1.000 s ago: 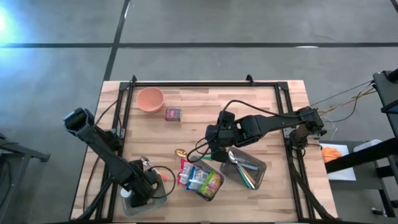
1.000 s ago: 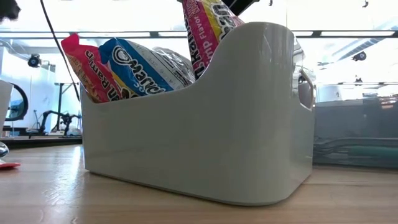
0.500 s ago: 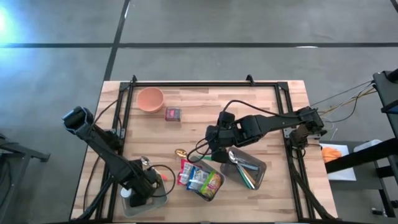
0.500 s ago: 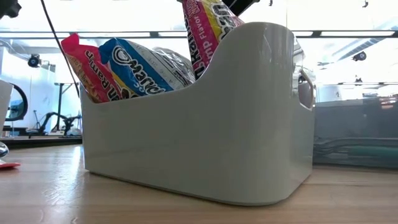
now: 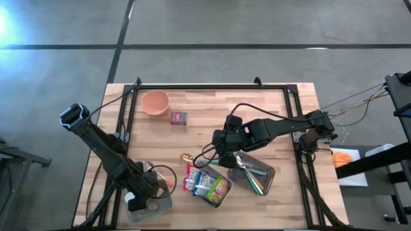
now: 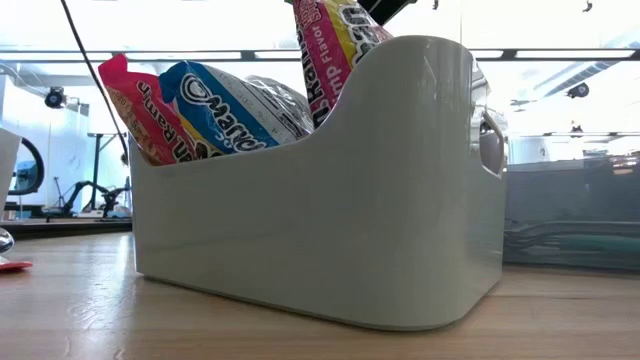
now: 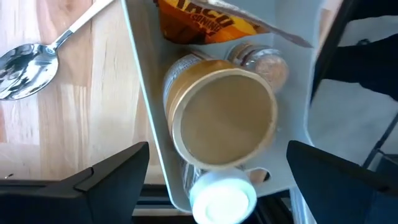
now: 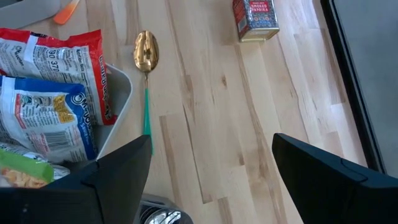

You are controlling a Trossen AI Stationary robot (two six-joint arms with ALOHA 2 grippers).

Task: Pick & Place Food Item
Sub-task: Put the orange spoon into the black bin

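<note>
So the left gripper looks to have let go and to be backing away upward, and nothing is gripped now. In the left wrist view the left gripper point(image 7: 211, 168) is hung right over a clear tray point(image 7: 144, 112) at the near left corner of the counter point(image 5: 205, 122), fingers point(image 7: 112, 171) spread wide on either side of a gold-lidded can point(image 7: 222, 118). An orange snack bag point(image 7: 217, 15) and a white cap point(image 7: 222, 198) are packed in beside it. Next, a move up and away, leaving the can in the tray, is probably called for.

The right gripper point(image 5: 221, 149) is parked mid-counter near a bin of noodle packets point(image 5: 207, 185), fingers apart too. A spoon point(image 8: 146, 53) and a small red tin point(image 8: 255, 18) are shown up close by the right wrist view. The low view is filled by the white bin point(image 6: 320, 210), and only the right gripper's fingertips are seen there, at the top edge.
</note>
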